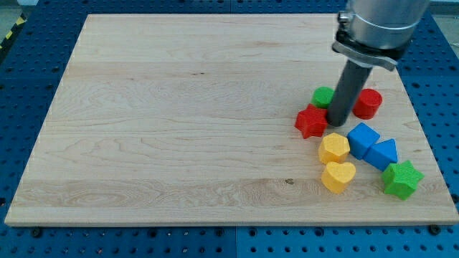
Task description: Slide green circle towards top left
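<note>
The green circle [322, 96] lies at the view's right on the wooden board [179, 129], partly hidden behind my rod. My tip [338, 125] rests on the board just to the right of and below the green circle. It is close to the right side of a red star block [310, 121]. A red circle [368, 103] lies to the right of the rod.
Below my tip lie a yellow hexagon [334, 147], a yellow heart [338, 176], a blue cube [363, 138], a blue triangular block [382, 153] and a green star [401, 178]. A blue pegboard [29, 86] surrounds the board.
</note>
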